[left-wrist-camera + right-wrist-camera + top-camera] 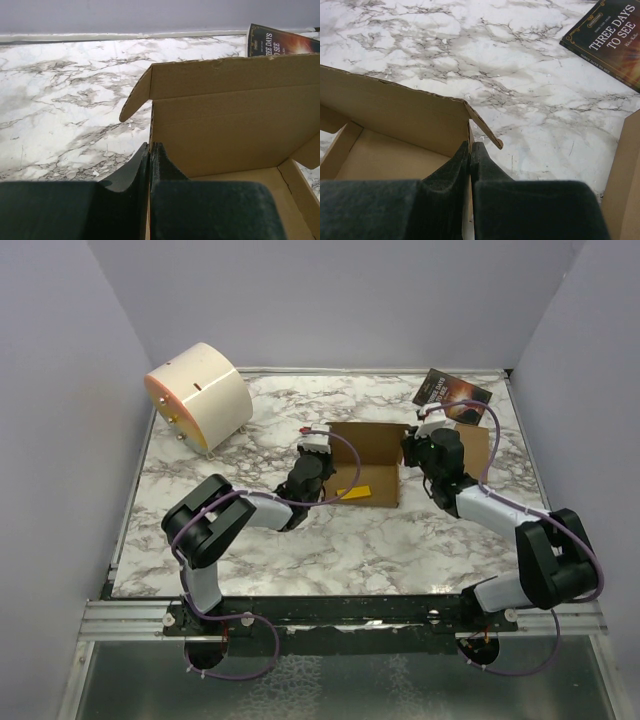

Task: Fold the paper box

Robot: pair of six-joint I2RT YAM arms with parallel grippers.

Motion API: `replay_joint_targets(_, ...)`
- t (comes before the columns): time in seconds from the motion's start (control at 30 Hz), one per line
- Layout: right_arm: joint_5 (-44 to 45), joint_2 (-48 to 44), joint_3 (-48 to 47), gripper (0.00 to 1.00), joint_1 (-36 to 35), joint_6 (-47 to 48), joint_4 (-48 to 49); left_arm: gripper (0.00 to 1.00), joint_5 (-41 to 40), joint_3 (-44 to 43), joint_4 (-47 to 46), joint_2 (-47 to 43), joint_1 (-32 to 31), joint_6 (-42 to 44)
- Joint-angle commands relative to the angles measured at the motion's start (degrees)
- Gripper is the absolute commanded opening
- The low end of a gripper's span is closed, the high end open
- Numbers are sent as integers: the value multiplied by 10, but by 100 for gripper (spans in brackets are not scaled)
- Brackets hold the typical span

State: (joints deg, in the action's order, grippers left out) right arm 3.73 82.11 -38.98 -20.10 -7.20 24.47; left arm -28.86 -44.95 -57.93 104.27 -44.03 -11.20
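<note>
paper box [365, 468]: half-formed, set near the booklet [452, 396], on its left;
left gripper [150, 151]: clamped on the wall farther from the booklet;
right gripper [470, 149]: clamped on the wall nearer the booklet

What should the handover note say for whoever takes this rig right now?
Left gripper: shut, pinching the left side wall of the paper box.
Right gripper: shut, pinching the box's right side wall.
Location: the box sits mid-table between the arms with its top open. The booklet lies behind it to the right.
Done: back panel and both side walls stand up.
Left: corner tabs splay outward and the top is not closed. Probably tuck the tabs, then fold the lid over.
</note>
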Motion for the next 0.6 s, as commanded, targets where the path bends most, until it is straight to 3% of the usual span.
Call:
replay_joint_targets(0.0, -46, -26, 7, 1, -20, -9, -30, 0, 32, 13, -8, -7, -28, -21)
replay_joint_targets(0.57, -64, -40, -11, 3, -21, -32, -124, 0, 23, 55, -24, -27, -39, -28)
